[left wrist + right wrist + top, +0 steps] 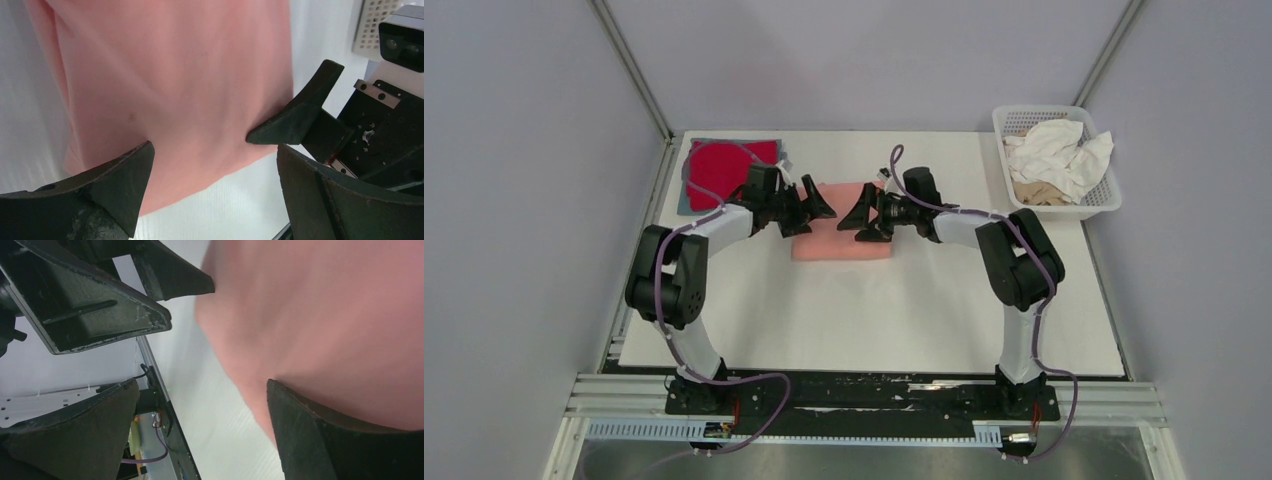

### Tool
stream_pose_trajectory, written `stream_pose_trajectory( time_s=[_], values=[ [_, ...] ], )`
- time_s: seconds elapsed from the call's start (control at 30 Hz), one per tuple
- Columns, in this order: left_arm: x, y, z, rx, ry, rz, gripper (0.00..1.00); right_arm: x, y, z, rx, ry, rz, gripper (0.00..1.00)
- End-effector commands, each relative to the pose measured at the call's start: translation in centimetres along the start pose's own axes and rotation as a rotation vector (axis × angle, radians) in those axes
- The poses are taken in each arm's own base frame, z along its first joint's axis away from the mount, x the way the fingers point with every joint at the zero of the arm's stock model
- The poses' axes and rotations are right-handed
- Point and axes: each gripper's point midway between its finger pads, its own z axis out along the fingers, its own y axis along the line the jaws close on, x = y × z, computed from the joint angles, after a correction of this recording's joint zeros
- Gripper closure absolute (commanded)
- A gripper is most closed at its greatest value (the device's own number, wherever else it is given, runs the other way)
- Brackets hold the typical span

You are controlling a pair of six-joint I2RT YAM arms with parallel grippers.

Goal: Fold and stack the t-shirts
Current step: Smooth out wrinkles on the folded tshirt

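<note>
salmon-pink t-shirt [839, 245] folded flat | left fingers [120, 180], right fingers [320, 440] spread, empty | top view alone: red t-shirt [719, 165]

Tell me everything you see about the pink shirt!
The pink shirt is soft, salmon-coloured cloth, folded into a neat rectangle with faint creases. It lies flat near the middle of the white table. The left end effector and right end effector hover over it side by side, both open, holding nothing. Whether their tips touch the cloth is unclear.
</note>
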Motion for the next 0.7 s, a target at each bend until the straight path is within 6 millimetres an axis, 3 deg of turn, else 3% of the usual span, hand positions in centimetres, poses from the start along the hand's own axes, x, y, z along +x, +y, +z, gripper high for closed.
stream_pose_trajectory(
  time_s=[0.0,0.1,0.17,0.4,0.5,0.63,0.67],
  values=[
    [0.5,0.3,2.1,0.061,0.018,-0.011,0.00,-0.2,-3.4,-0.1,0.005,-0.051,0.023,0.00],
    [2.7,4.1,2.7,-0.038,0.044,-0.043,0.00,1.9,-6.1,-1.0,0.025,-0.045,0.057,0.00],
    [3.7,5.6,2.6,-0.052,0.055,-0.076,0.00,3.5,-7.9,-2.0,0.056,-0.041,0.091,0.00],
    [5.0,8.3,1.3,-0.117,0.059,-0.100,0.00,6.7,-11.7,-5.1,0.110,-0.066,0.189,0.00],
    [4.8,6.8,0.4,-0.063,0.057,-0.050,0.00,6.5,-11.0,-5.8,0.094,-0.077,0.171,0.00],
    [2.7,2.6,-1.9,0.057,0.008,0.059,0.00,4.2,-7.6,-6.9,0.071,-0.099,0.072,0.00],
    [2.0,2.5,-2.3,0.039,-0.016,0.074,0.00,3.4,-6.5,-7.4,0.077,-0.116,0.024,0.00]
  ],
)
